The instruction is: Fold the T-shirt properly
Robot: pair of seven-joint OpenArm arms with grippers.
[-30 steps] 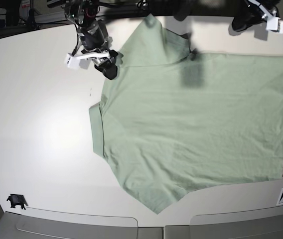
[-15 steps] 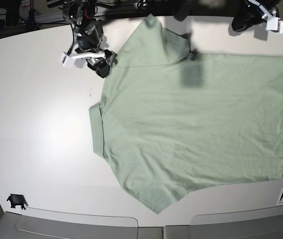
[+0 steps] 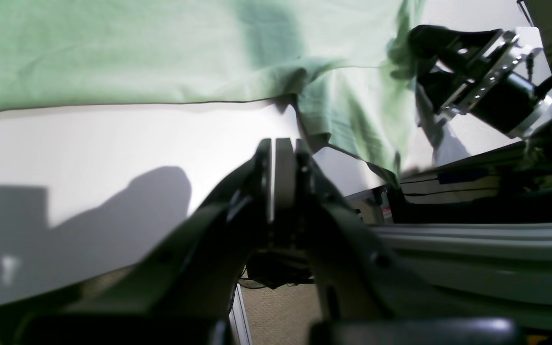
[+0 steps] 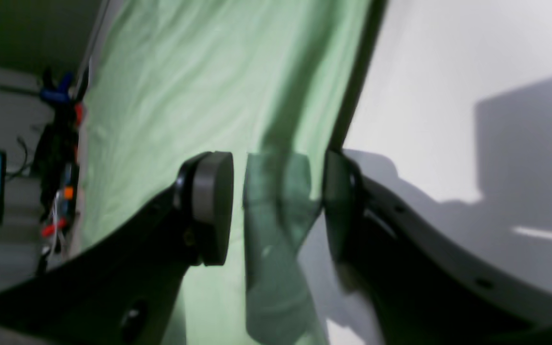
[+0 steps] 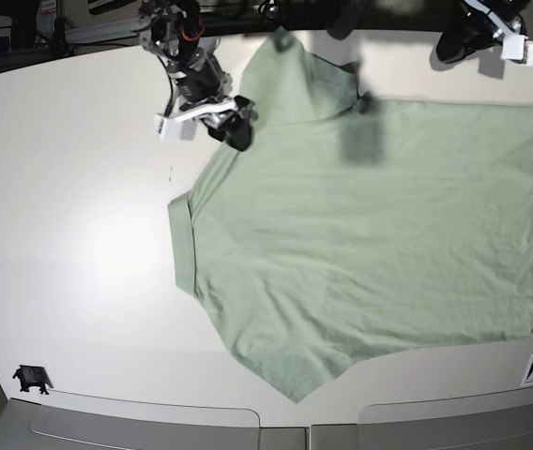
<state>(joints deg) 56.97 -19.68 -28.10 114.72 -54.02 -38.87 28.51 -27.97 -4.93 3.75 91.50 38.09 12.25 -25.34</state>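
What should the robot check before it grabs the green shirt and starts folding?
1. T-shirt lying spread flat on the table: ok.
2. Right tool open: ok.
3. Shirt edge between the right tool's open jaws: not ok; the jaws are still above the cloth.
4. Right tool gripping the cloth: not ok; not yet closed on it.
5. Left tool ready to grab: not ok; it is shut, empty, and off the shirt over bare table.
6. Sleeve near the right tool lying smooth: cannot tell; it looks rumpled in the left wrist view.
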